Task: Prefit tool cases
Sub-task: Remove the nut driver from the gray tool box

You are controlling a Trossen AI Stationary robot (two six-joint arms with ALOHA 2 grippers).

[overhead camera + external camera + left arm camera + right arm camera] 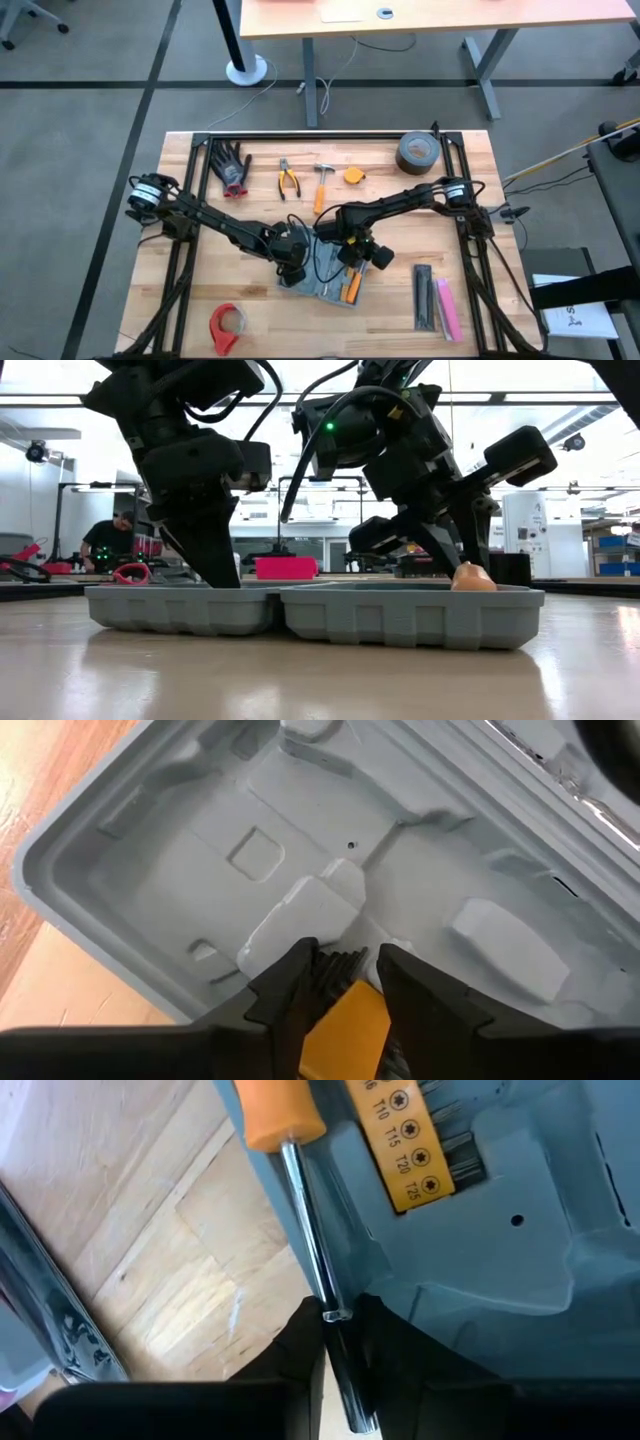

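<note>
Tool case (322, 283), blue-grey and lying open, is sitting on the wooden bench (200, 300) near the middle, its two moulded grey tray halves side by side in the low view. The left gripper (345, 982) is reaching down into one half, its fingers (290, 990) clasping a yellow bit holder (345, 1030) just above the tray's moulded slots. The right gripper (340, 1342) is working over the other half, its fingers clenching the metal shaft of an orange-handled screwdriver (300, 1170), which is lying across the case's rim beside a second yellow bit holder (405, 1140) marked with Torx sizes. Farther off, along the bench's back edge, pliers (289, 180), a hammer (322, 183), a glove (232, 166) and a roll of duct tape (418, 153) are lying; a red tape dispenser (226, 326) is resting by the front edge.
</note>
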